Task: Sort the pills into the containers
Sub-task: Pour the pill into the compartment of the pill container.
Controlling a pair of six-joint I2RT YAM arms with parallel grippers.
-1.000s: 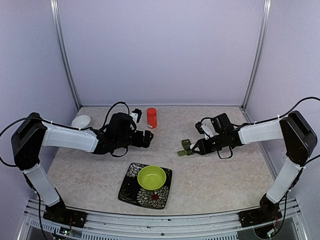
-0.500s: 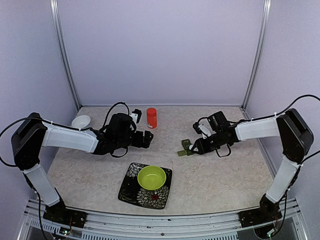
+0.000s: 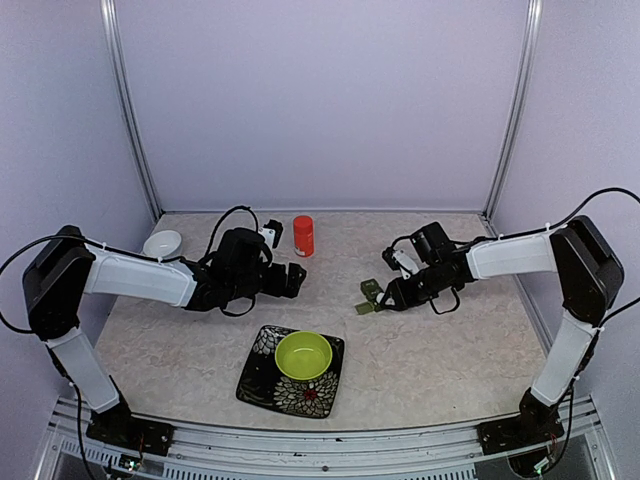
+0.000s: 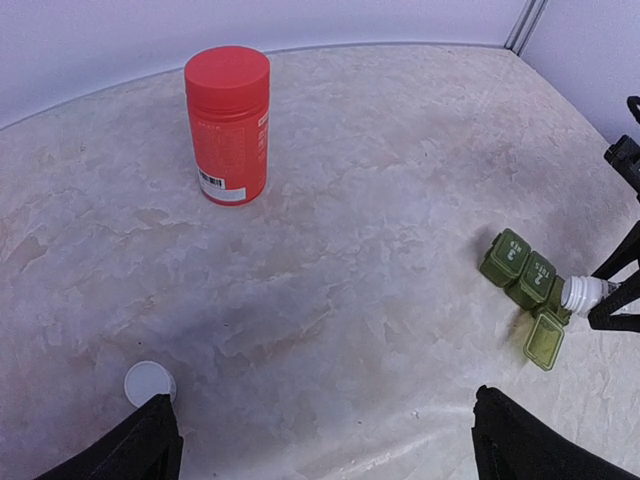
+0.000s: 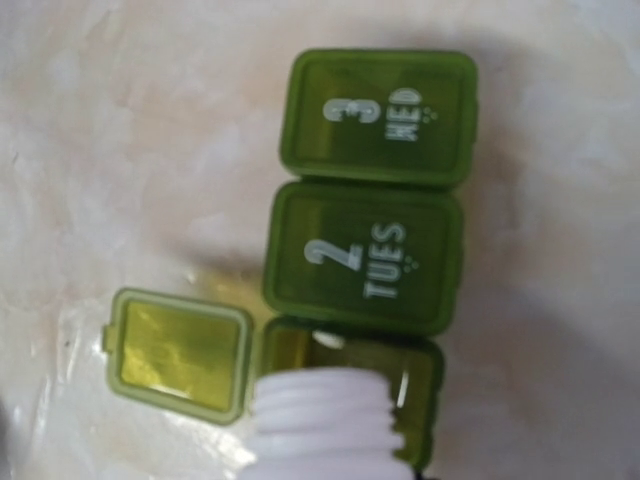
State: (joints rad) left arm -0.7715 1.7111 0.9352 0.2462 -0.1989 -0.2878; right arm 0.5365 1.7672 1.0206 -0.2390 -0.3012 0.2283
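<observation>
The dark green pillbox (image 3: 371, 295) lies right of the table's middle. In the right wrist view its lids "3 WED" (image 5: 378, 118) and "2 TUES" (image 5: 362, 257) are closed, and the third lid (image 5: 180, 353) is swung open. My right gripper (image 3: 389, 294) is shut on a white bottle (image 5: 322, 425) whose threaded neck is tipped over the open compartment (image 5: 415, 378). One white pill (image 5: 328, 341) lies inside it. My left gripper (image 4: 325, 445) is open and empty, low over the table near a white cap (image 4: 150, 382).
An orange bottle (image 3: 303, 236) with a red lid stands at the back, also in the left wrist view (image 4: 228, 125). A small white dish (image 3: 162, 243) sits at the back left. A lime-green bowl (image 3: 303, 354) rests on a patterned plate (image 3: 262, 378) in front.
My right gripper has moved slightly left with the white bottle, keeping its neck at the pillbox. The left arm has not moved.
</observation>
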